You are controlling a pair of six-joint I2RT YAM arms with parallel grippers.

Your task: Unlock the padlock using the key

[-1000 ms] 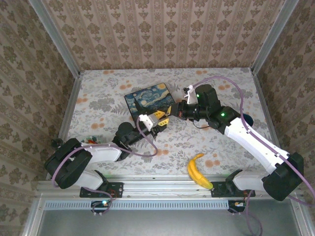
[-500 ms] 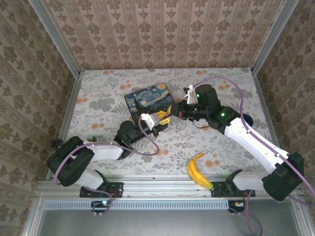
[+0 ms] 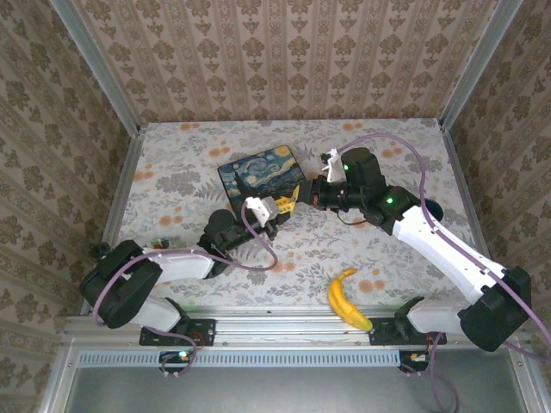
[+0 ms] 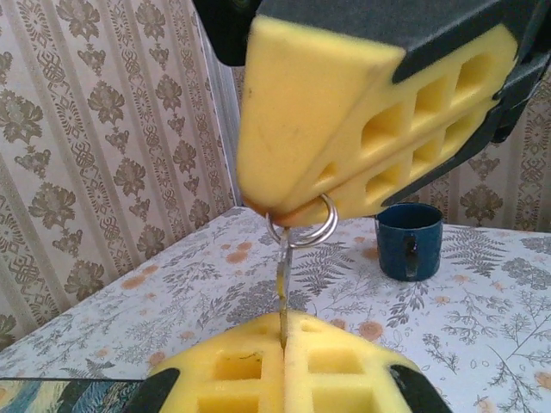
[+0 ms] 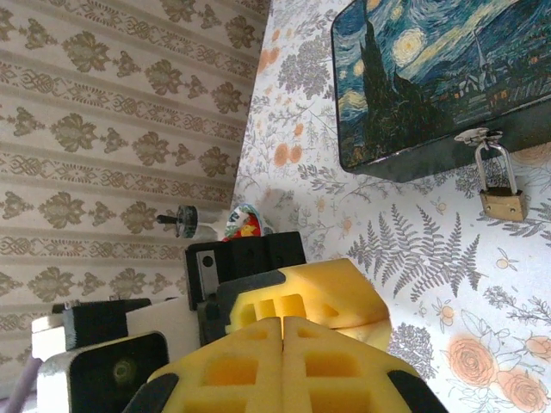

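Note:
The key (image 4: 281, 288) is a thin metal blade with a split ring (image 4: 301, 231), held in the air between both grippers. My left gripper (image 4: 282, 344) is shut on the blade's lower end. My right gripper (image 4: 288, 211) is shut on the key's head at the ring. In the top view the two meet just in front of the box, left gripper (image 3: 277, 207) and right gripper (image 3: 299, 194). The brass padlock (image 5: 502, 202) hangs by its silvery shackle from the clasp of the starry-night box (image 5: 413, 77). In the right wrist view my right gripper (image 5: 282, 331) hides the key.
The starry-night box (image 3: 258, 175) lies mid-table. A dark blue mug (image 4: 409, 241) stands on the right, partly behind the right arm (image 3: 433, 209). A banana (image 3: 344, 299) lies near the front edge. A small colourful object (image 3: 159, 243) sits at the left. Patterned walls enclose the table.
My left gripper has shut on the key's blade and drawn in a little toward the right gripper. The right arm has stayed in place.

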